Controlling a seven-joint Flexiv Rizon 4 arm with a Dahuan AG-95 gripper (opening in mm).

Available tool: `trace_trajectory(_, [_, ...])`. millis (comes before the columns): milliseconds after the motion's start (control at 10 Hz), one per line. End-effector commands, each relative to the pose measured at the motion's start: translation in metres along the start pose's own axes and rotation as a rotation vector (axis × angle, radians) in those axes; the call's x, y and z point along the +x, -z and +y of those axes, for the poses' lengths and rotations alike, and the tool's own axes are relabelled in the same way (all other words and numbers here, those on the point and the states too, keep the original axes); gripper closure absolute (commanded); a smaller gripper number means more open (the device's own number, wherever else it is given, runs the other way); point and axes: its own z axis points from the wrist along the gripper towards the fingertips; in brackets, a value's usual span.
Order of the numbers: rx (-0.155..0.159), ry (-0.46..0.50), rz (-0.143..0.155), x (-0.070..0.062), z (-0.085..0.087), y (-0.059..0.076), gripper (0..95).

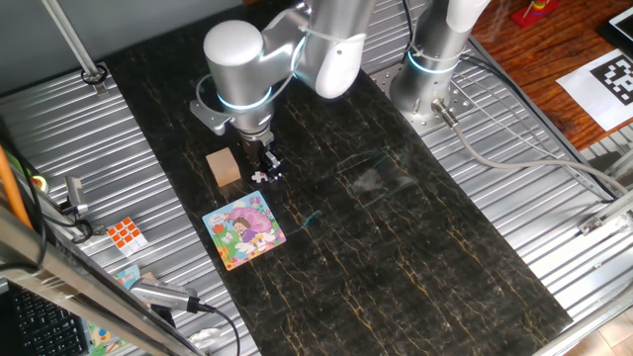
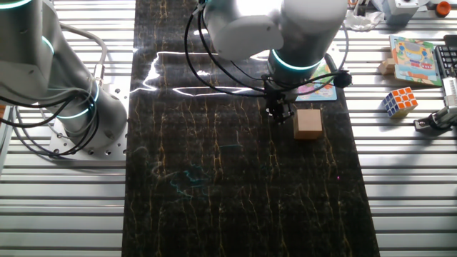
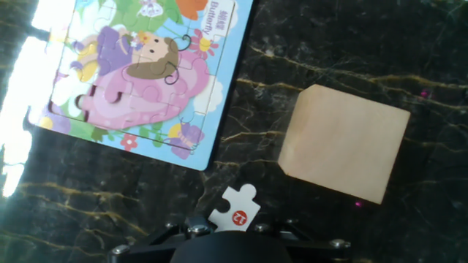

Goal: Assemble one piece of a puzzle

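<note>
We begin at the gripper [image 1: 265, 170], which points straight down over the dark veined mat [image 1: 415, 247] that covers the middle of the table. Its two fingers are drawn in close on the piece [image 3: 235, 208], gripping it by one edge so that the rest sticks out past the tips. The face we see is white with a small round red mark. The hand view hides the lower part of the piece behind the black gripper body. We cannot tell whether the piece touches the mat or hangs just above it.

The piece sits over bare mat, between two things. Just beside it on one side is the tan wooden block [image 3: 345, 142], lying flat and apart from the fingers. On the other side is the puzzle [image 3: 139, 73], whose nearest corner is close to the piece without touching it. A strip of mat separates the block from the puzzle. The puzzle lies flat, showing a pink, green and purple cartoon, and its interlocking seams are visible.

The block and the puzzle both lie near the same long edge of the mat. Past that edge is the ribbed metal tabletop [image 1: 554, 227]. A Rubik's cube [image 1: 126, 233] rests there, well apart from the puzzle. In the other fixed view, a second picture board [image 2: 414, 61] lies further out on the metal, beyond the cube. The arm's base [image 1: 435, 69] is bolted down beside the opposite long edge of the mat.
</note>
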Motion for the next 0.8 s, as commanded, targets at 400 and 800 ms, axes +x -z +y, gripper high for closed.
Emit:
trace_trajectory(400, [0.018,-0.003,0.001,-0.0010,-0.0002,-0.0015,57.0])
trace_trajectory(800, [0.057,0.002,-0.010,-0.0025,-0.0004,-0.0015,57.0])
